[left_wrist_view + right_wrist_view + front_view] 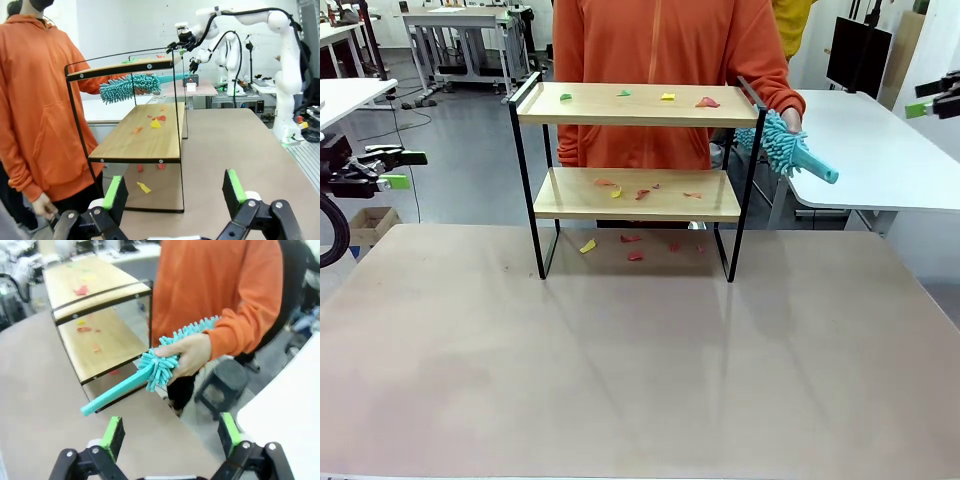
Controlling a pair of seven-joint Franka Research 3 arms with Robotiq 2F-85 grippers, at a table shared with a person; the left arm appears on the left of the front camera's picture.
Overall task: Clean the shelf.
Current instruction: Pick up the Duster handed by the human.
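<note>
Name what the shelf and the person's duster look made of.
The shelf: boards look pale matte wood, possibly laminate; frame thin, black, likely painted metal. The duster: fluffy teal chenille-like strands; smooth teal handle, probably plastic.

Pale wooden shelf (620, 112), black frame (527, 190); teal duster (788, 148); orange sleeve (768, 62)

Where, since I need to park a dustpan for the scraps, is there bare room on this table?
The table is bare from its near edge up to the feet of the shelf, and in the strips left and right of its frame. Crowded: paper scraps dot both boards and the tabletop under the shelf; the person's duster hangs by its right end.
</note>
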